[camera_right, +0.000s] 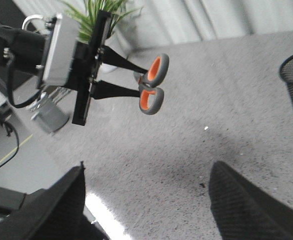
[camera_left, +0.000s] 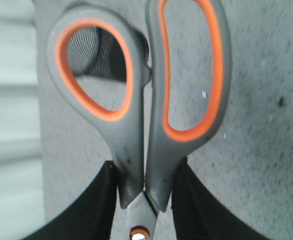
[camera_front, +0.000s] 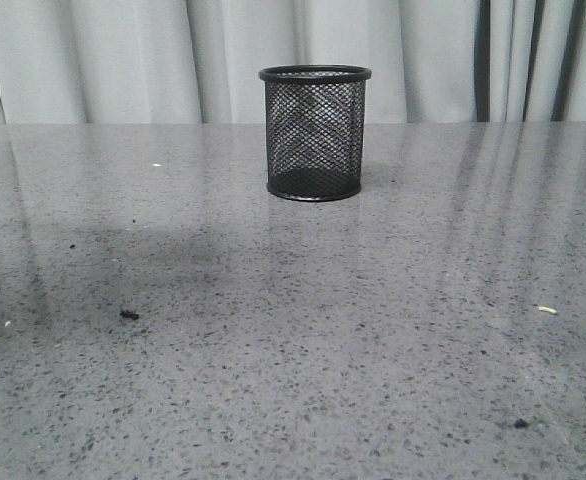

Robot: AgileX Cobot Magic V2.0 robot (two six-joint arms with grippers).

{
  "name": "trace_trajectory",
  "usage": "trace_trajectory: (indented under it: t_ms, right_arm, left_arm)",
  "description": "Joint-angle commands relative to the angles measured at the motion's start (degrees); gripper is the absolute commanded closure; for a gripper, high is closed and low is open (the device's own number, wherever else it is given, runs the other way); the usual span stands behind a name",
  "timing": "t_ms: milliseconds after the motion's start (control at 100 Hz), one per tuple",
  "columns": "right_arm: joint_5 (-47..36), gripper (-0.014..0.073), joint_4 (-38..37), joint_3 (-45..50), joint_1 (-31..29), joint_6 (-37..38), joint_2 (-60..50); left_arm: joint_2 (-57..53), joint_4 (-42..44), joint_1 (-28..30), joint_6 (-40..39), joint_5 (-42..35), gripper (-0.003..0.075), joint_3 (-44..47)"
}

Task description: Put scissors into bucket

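Standing alone well back on the table (camera_front: pixel 293 330), the bucket (camera_front: pixel 315 133) is upright with nothing around it; only small dark and pale specks dot the grey speckled, glossy surface. Pale curtains (camera_front: pixel 113 60) hang behind. Left gripper (camera_right: pixel 134 82) clamps the scissors (camera_right: pixel 151 85) near the pivot, handles out, held in the air above the table and well apart from the bucket. A green plant (camera_right: pixel 99 10) shows beyond that arm. Right gripper (camera_right: pixel 146 200) spread wide, holding nothing. Scissor blades hidden; both arms out of the front view
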Motion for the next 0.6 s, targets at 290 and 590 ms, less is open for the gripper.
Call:
trace_trajectory:
  t_ms: [290, 590]
  right_arm:
    - [4.08, 0.0136, 1.45, -18.10, 4.34, -3.39, 16.85]
    - [-0.51, 0.0134, 1.27, -19.22, 11.83, -3.39, 21.91]
  left_arm:
    - [-1.83, -1.45, -13.00, -0.72, -12.60, 0.0674, -1.73]
    - [-0.64, -1.55, -15.32, -0.72, -20.44, 0.0674, -1.73]
